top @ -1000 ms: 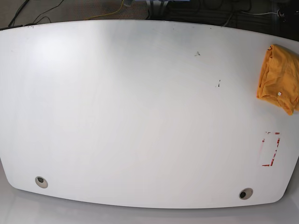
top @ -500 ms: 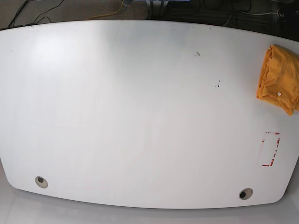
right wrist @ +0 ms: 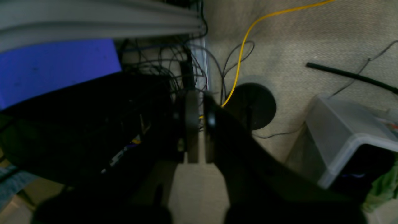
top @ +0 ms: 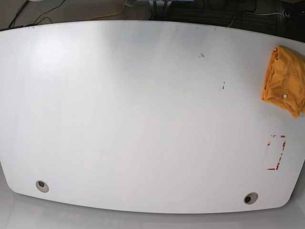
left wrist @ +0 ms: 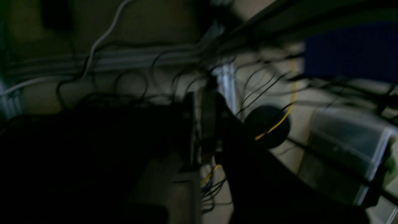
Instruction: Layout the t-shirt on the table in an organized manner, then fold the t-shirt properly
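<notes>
Orange t-shirt (top: 285, 80) bunched at table (top: 143, 119) edge, nothing laid out yet. My left gripper (left wrist: 205, 124) & right gripper (right wrist: 197, 124) both closed, empty.

A yellow cable (right wrist: 245, 40) crosses the carpet (right wrist: 311, 37) — near a clear plastic bin (right wrist: 348, 137).

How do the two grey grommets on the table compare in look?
The left grommet has a wide pale grey ring around a small dark centre; the right grommet looks much the same. The left one sits slightly higher in the base view, the right one lower and below the red tape outline. Both are round, lie near the table's near edge, and are uncovered.
</notes>
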{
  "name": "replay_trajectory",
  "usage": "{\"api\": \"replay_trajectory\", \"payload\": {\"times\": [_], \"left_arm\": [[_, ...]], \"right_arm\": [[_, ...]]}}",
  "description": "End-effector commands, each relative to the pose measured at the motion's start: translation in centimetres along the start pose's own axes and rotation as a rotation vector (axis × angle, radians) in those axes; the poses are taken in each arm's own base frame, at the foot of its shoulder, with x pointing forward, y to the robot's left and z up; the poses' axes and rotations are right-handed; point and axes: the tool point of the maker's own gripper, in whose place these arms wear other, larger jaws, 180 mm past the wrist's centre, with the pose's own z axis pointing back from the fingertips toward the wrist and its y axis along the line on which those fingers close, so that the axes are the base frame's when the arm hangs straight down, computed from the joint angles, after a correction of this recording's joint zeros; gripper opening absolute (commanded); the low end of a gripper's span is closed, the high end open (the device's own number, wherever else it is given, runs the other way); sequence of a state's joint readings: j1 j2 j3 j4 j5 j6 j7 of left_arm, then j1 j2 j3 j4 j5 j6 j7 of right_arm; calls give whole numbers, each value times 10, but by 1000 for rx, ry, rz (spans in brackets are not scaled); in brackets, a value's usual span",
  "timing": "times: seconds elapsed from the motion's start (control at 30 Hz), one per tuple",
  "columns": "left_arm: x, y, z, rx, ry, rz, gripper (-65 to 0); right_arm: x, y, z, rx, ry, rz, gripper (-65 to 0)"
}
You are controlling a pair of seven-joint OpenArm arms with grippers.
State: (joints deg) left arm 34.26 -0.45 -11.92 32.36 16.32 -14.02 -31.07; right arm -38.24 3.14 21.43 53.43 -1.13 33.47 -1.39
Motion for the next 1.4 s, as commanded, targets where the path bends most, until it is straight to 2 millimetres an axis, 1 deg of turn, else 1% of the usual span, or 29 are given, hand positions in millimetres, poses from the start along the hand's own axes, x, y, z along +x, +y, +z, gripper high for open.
{"api": "replay_trajectory", "payload": {"times": [0.0, 0.1, 0.13, 0.2, 0.27, 0.33, 0.43, 0.5, 0.6, 0.73, 0.8, 0.93, 1.13, 1.17, 1.3, 1.37], "left_arm": [[-6, 12, 0, 30, 18, -34, -629], [-15, 16, -5, 37, 61, -52, -629], [-14, 17, -8, 37, 64, -55, -629], [-12, 26, -13, 46, 77, -65, -629], [-14, 31, -16, 48, 98, -60, -629], [-16, 32, -21, 46, 121, -46, -629], [-16, 32, -27, 43, 149, -27, -628], [-20, 41, -28, 60, 186, -28, -628], [-22, 49, -31, 79, 242, -31, -628], [-22, 48, -36, 80, 288, -26, -627], [-19, 49, -40, 81, 306, -27, -627], [-11, 50, -49, 82, 349, -25, -627], [-9, 49, -55, 80, 421, -22, -627], [-7, 44, -57, 74, 427, -19, -627], [-4, 40, -61, 68, 448, -17, -627], [-4, 39, -61, 67, 456, -17, -627]], "right_arm": [[-3, -1, -3, 7, 5, -13, -631], [2, -2, -11, 11, 8, -19, -631], [4, -2, -13, 11, 8, -20, -631], [8, 0, -18, 17, 7, -26, -631], [9, 0, -23, 21, 11, -35, -631], [15, -6, -27, 17, 15, -33, -631], [17, -10, -33, 18, 34, -50, -631], [19, -9, -40, 23, 44, -67, -631], [23, -17, -44, 17, 64, -63, -631], [27, -21, -53, -7, 95, -39, -631], [30, -23, -55, -23, 100, -25, -631], [47, -28, -62, -51, 87, 12, -631], [59, -31, -67, -83, 89, 60, -630], [60, -32, -67, -90, 91, 68, -630], [67, -33, -70, -105, 91, 94, -629], [63, -29, -72, -96, 116, 90, -629]]}}
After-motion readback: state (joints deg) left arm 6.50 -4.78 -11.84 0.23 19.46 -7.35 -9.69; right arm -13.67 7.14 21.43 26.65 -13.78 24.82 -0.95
